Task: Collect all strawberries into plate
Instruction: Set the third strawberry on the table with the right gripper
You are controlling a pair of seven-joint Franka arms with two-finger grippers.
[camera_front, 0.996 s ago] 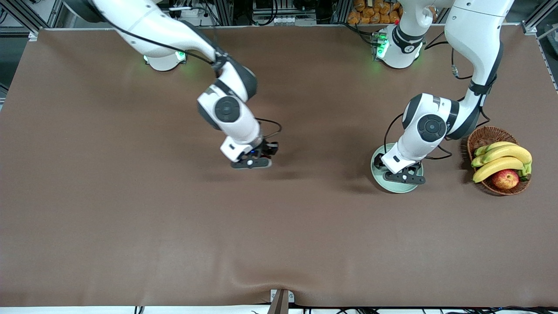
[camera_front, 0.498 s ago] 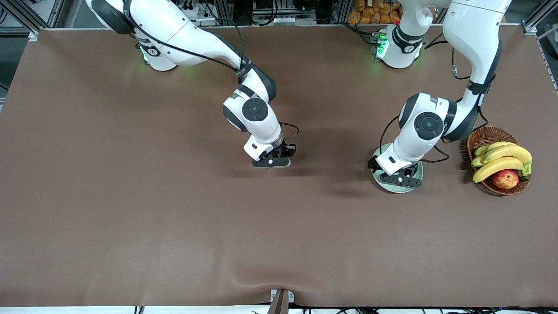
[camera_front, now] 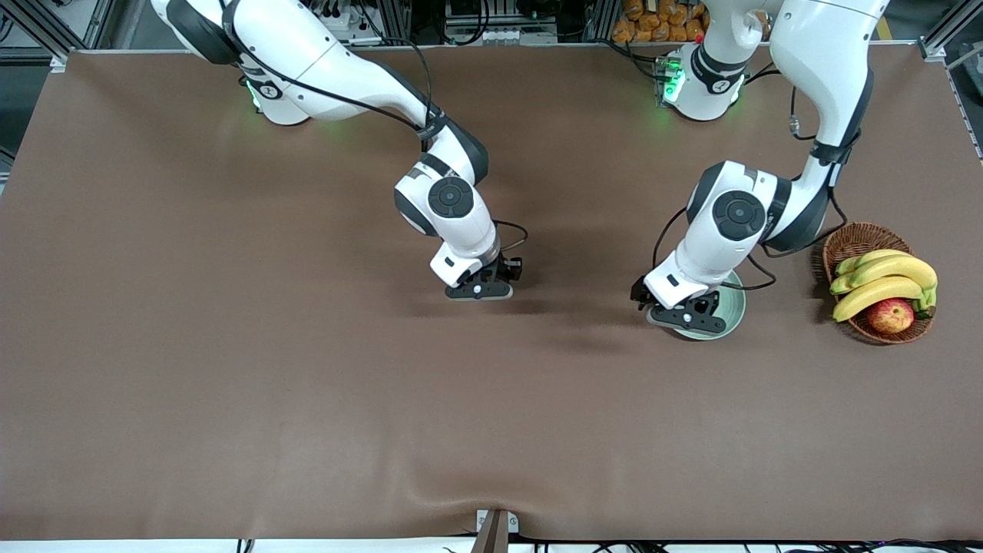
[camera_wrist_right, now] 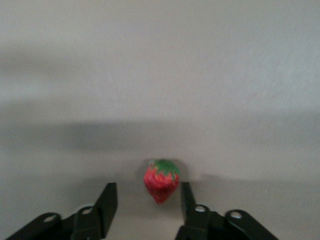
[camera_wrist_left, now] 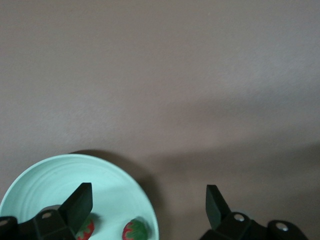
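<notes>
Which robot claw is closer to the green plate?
Left. The left claw hangs over the plate; the right claw is over bare table toward the right arm's end.

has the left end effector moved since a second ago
Yes. In the front view the left end effector has slid across the plate toward the right arm's end of the table, away from the basket, which stays put.

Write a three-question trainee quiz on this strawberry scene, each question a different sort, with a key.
1. How many strawberries show in the plate?
2. True or false: the left gripper is shut on a strawberry.
3. Where is the remaining strawberry? A) in the plate B) between the right gripper's open fingers C) in the left gripper
Key: 1 two; 2 false, it is open over the plate's edge; 3 B.
</notes>
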